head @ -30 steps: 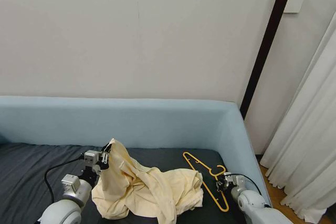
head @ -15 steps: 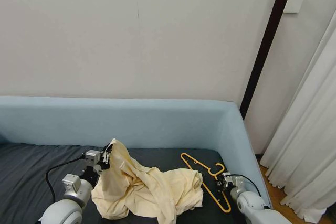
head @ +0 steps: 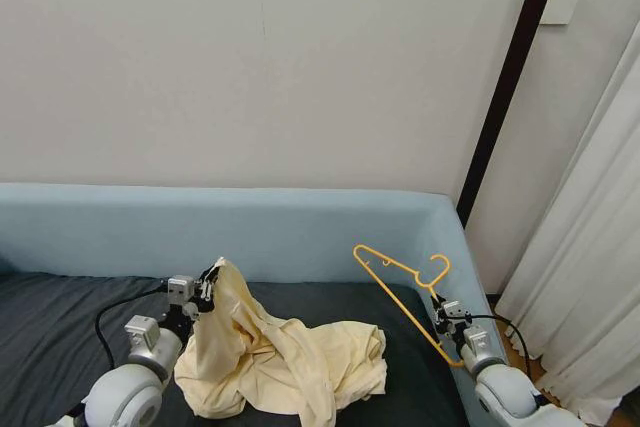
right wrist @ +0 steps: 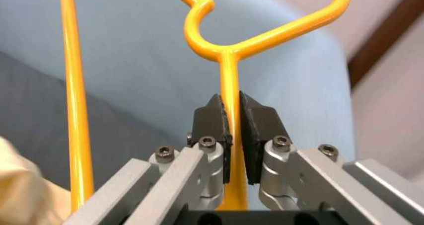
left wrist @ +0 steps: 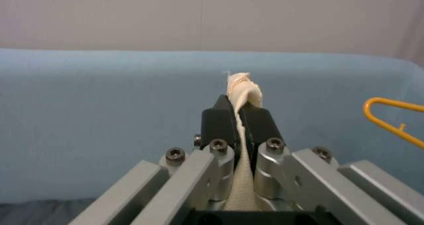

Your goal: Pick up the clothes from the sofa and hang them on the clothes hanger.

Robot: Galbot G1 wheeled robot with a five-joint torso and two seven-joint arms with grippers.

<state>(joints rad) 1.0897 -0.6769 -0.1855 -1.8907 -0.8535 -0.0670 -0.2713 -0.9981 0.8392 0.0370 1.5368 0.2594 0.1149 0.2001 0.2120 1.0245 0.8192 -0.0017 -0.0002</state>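
A pale yellow garment [head: 280, 357] lies crumpled on the dark seat of the sofa. My left gripper [head: 208, 285] is shut on a raised fold of it, and that cloth [left wrist: 241, 93] pokes out between the fingers in the left wrist view. An orange clothes hanger [head: 405, 287] is lifted off the seat and tilted near the sofa's right end. My right gripper [head: 441, 313] is shut on one of its shoulders just below the hook, as the right wrist view shows.
The light blue sofa backrest [head: 200, 232] runs behind both arms, and its right armrest [head: 450, 257] stands beside the hanger. A dark vertical post [head: 505, 82] rises at the right. White curtains [head: 590, 287] hang further right.
My right gripper has lifted the hanger off the seat and swung it upright toward the right armrest. The left gripper has risen slightly with the cloth.
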